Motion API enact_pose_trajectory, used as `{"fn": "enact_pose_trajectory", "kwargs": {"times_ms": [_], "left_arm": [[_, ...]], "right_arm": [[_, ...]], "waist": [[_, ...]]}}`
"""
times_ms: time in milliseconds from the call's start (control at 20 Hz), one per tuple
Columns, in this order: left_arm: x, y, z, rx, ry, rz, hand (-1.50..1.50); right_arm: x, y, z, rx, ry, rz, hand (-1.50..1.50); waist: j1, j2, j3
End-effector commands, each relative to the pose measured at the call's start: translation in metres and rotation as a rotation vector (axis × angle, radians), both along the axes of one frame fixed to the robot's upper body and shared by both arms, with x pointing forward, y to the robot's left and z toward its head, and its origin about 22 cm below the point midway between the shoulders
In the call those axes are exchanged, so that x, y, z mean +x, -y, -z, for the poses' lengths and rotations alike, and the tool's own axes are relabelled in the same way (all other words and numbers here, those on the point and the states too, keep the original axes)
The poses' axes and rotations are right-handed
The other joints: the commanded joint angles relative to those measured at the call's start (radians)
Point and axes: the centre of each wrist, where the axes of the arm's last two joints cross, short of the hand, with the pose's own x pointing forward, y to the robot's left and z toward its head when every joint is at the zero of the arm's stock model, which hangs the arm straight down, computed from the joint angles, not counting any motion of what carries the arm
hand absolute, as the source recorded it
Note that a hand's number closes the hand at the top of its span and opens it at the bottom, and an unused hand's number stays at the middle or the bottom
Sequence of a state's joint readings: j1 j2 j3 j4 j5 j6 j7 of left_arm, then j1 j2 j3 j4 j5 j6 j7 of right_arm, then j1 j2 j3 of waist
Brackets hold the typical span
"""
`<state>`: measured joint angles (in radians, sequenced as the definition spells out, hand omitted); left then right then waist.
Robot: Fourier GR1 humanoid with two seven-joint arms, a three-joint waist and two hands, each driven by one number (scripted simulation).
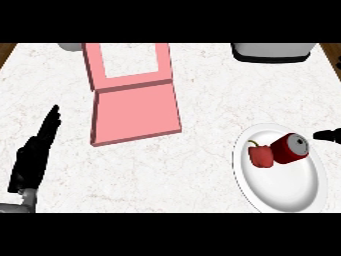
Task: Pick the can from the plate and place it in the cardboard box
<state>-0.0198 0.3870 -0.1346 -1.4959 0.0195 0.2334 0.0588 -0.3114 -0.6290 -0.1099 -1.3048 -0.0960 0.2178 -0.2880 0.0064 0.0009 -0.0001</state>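
Red can (291, 149) on white plate (284, 192)

The desk (202, 100) fills most of the frame. The box (134, 95) lies on it at the upper middle, a bit to the left. The plate (280, 187) sits at the lower right. On the plate, the can (289, 149) lies on its side, with a pepper (261, 156) touching it on the left. The left hand (34, 155) is at the lower left. The right hand (339, 134) pokes in from the right edge, just beside the can.
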Motion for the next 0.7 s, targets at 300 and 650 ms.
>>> {"fn": "enact_pose_trajectory", "kwargs": {"times_ms": [300, 650], "left_arm": [[-0.005, 0.008, -0.002, -0.005, -0.012, 0.007, 0.00], [-0.018, 0.000, 0.005, -0.009, -0.002, -0.002, 0.00]], "right_arm": [[-0.019, 0.027, -0.058, -0.649, -0.358, -0.202, -1.50], [-0.019, -0.031, -0.056, -0.777, -0.467, -0.280, -1.50]], "waist": [[-0.006, -0.006, -0.002], [-0.001, -0.004, -0.001]]}}
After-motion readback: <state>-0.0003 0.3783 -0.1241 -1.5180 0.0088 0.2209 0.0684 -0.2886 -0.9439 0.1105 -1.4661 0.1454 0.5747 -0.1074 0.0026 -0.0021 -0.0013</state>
